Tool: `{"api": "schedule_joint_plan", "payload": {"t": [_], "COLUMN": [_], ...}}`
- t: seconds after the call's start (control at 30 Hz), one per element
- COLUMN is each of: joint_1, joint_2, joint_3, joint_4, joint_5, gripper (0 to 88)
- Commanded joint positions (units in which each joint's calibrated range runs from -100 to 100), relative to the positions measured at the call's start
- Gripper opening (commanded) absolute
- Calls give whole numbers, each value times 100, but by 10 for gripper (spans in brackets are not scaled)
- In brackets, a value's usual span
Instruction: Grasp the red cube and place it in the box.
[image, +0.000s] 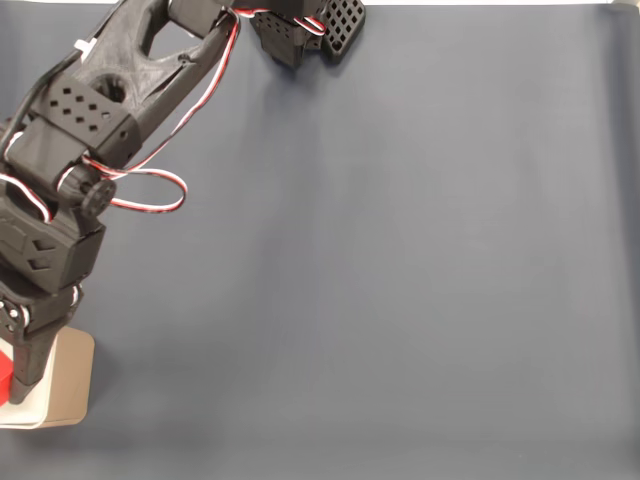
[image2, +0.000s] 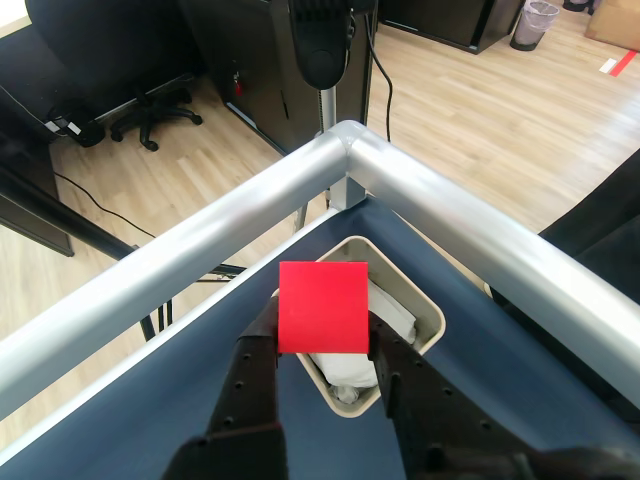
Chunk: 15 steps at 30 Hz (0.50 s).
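Gripper (image2: 322, 345) fingers clamped on the cube (image2: 323, 307), one finger (image2: 258, 345) on each side; the box (image2: 428, 309) sits directly beneath the fingertips.

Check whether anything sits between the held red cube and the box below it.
Nothing visible does. The claw grips the red cube directly over the box, whose opening is uncovered.

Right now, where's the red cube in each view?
Fixed view: the red cube is a red sliver at the left edge, lower left, beside the gripper above the box.
Other view: centre, clamped between the black fingers, over the box in the table corner.
Shared landmark: the beige box with rounded corners.
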Motion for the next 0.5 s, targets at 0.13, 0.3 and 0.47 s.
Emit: {"api": "schedule_joint_plan", "payload": {"t": [0.13, 0.3, 0.47], "joint_1": [153, 174, 195], "joint_2": [75, 110, 119], "joint_3": [-472, -481, -481], "joint_4": [22, 22, 22], "joint_5": [98, 117, 127], "gripper": [44, 43, 43]}}
